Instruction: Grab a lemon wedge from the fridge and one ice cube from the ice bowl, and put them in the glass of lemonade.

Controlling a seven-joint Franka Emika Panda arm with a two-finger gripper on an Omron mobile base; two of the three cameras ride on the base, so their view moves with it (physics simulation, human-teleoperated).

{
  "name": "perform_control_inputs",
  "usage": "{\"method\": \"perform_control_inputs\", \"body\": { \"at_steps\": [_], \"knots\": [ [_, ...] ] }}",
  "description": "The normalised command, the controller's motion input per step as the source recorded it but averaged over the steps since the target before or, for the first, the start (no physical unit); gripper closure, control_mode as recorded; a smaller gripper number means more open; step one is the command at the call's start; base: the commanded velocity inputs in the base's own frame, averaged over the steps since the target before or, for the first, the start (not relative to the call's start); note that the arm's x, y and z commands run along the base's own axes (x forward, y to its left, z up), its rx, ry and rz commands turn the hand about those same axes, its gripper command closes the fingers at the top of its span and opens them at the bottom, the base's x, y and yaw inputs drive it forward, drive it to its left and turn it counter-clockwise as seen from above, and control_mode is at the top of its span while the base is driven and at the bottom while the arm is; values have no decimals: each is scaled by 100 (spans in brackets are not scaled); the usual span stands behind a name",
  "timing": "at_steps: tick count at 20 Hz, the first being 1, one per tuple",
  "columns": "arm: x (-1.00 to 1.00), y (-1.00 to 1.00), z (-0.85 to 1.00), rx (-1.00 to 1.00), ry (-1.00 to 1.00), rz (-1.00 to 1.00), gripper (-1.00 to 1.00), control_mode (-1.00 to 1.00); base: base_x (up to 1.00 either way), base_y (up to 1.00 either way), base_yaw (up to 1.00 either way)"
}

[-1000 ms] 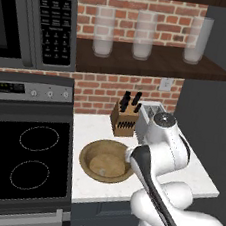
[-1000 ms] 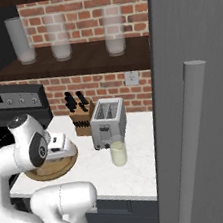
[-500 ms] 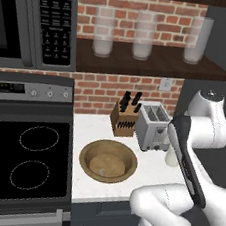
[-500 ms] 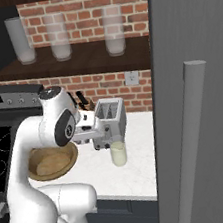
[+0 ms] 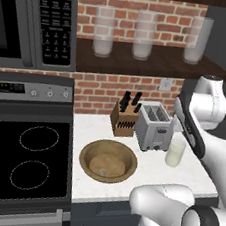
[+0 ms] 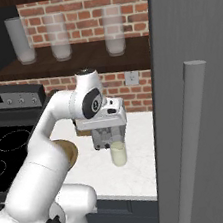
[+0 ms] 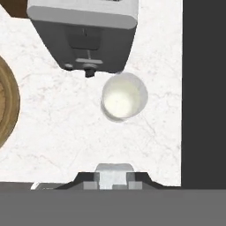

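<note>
1. ice bowl: wood, tan-brown, matt, faint grain rings; sits left of the toaster.
2. toaster: brushed grey metal, dull sheen.
3. glass of lemonade: clear smooth glass, creamy-yellow liquid; just right of the toaster.
4. counter: white marble-look, smooth, grey veining, under the toaster.
5. knife block: wood, matt, dark handles; left of the toaster.
6. fridge: matt grey, right of the toaster.
7. wall: rough red brick, behind the toaster.
</note>
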Motion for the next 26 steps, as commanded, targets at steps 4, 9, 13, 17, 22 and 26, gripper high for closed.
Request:
{"method": "perform_control_inputs", "body": {
  "at_steps": [4,9,13,17,22,26],
  "knots": [
    [9,-3,-19,8,3,-5,100,-100,0,0,0],
    [0,-4,-36,11,1,0,100,-100,0,0,0],
    [0,-1,-23,2,1,0,100,-100,0,0,0],
    [0,0,-14,0,0,0,100,-100,0,0,0],
    [9,0,-9,0,-1,0,100,-100,0,0,0],
    [16,0,-2,0,-3,0,100,-100,0,0,0]
  ]
}}
